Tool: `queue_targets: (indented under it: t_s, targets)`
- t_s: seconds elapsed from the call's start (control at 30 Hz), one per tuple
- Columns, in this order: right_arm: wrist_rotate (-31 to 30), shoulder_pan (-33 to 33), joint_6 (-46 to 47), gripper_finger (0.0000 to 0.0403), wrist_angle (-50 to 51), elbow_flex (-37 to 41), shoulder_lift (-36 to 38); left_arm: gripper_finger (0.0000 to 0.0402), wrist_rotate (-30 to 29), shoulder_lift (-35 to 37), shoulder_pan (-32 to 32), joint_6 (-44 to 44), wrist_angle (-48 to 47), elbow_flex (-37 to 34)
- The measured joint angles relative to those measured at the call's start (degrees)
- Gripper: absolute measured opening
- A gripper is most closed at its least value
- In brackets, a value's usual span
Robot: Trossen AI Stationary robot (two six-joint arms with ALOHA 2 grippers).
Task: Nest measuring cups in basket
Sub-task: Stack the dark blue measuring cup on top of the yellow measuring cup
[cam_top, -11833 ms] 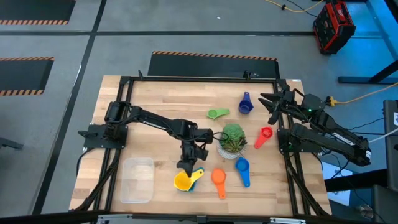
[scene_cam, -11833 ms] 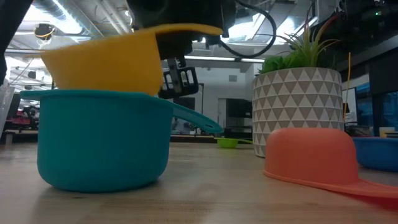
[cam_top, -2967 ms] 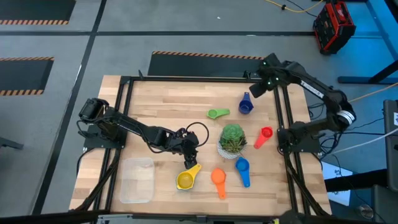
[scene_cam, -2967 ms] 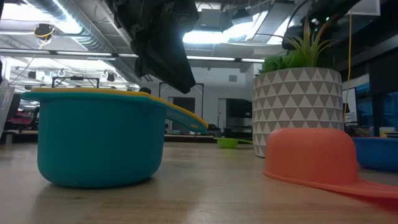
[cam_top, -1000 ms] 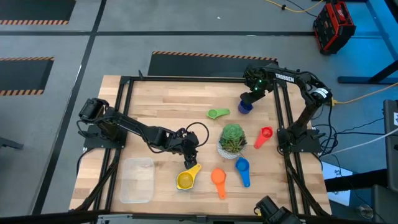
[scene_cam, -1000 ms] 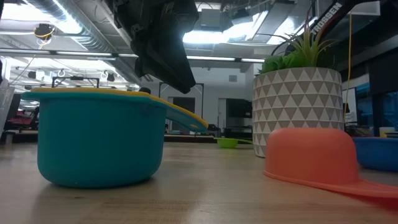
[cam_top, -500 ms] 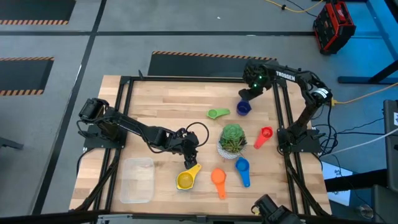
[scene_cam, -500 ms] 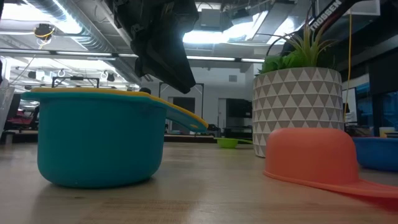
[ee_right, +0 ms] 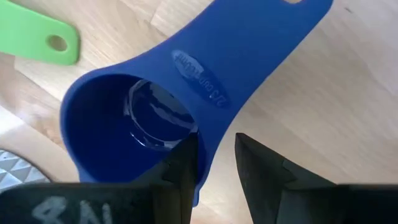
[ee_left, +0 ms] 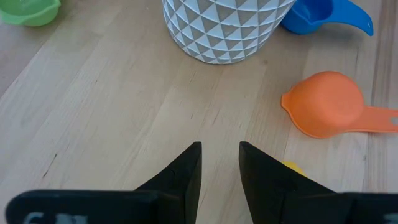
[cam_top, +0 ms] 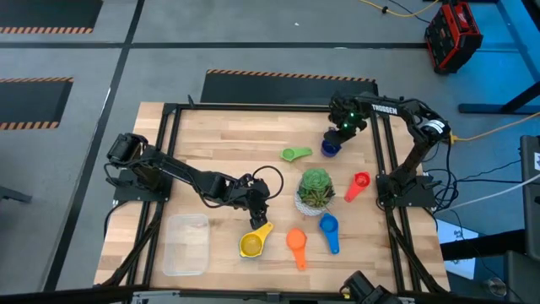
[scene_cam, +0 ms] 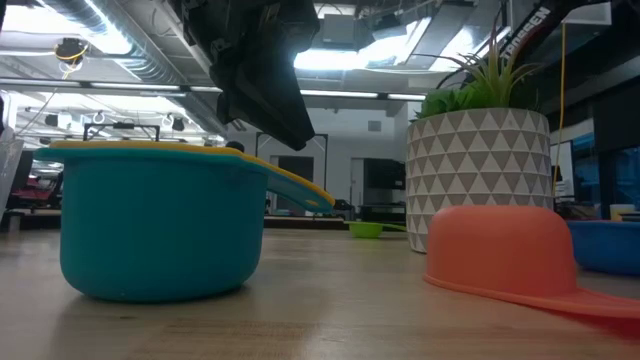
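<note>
A dark blue measuring cup [cam_top: 330,149] stands mouth up near the far right. My right gripper [ee_right: 214,142] points down over it, open, one finger inside the bowl and one outside. A yellow cup sits nested in a teal cup [cam_top: 250,245] near the front. My left gripper [ee_left: 220,148] hangs open just beyond that pair, with bare table between its fingers. Green [cam_top: 293,154], red [cam_top: 361,181], orange [cam_top: 295,241] and light blue [cam_top: 328,226] cups lie loose on the table. The clear basket [cam_top: 186,243] stands at the near left. My right gripper comes from above with its fingers on either side of the dark blue cup's wall [ee_right: 214,121], where the handle joins the bowl. One finger [ee_right: 186,158] is inside and one outside. I cannot tell whether either touches the wall. The cup stands on the table.
A potted plant in a white patterned pot [cam_top: 315,187] stands mid-table between the cups, close to the left gripper. A black frame [cam_top: 378,152] borders the table beside the right arm. Bare wood lies across the far left.
My right gripper has sunk a little over the dark blue cup in the last half second, with the gap between its fingers unchanged. The cup has stayed where it was.
</note>
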State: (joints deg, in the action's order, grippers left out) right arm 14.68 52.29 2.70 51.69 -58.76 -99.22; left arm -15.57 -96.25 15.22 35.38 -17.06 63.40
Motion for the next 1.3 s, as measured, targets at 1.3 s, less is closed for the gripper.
queue_targets:
  t_s: [1.3]
  targets:
    - [-6.82,-4.68,1.72,0.0017,-8.9,-18.43,8.87,0.0099,-8.28,1.05,-13.0,-10.1,21.9,0.02]
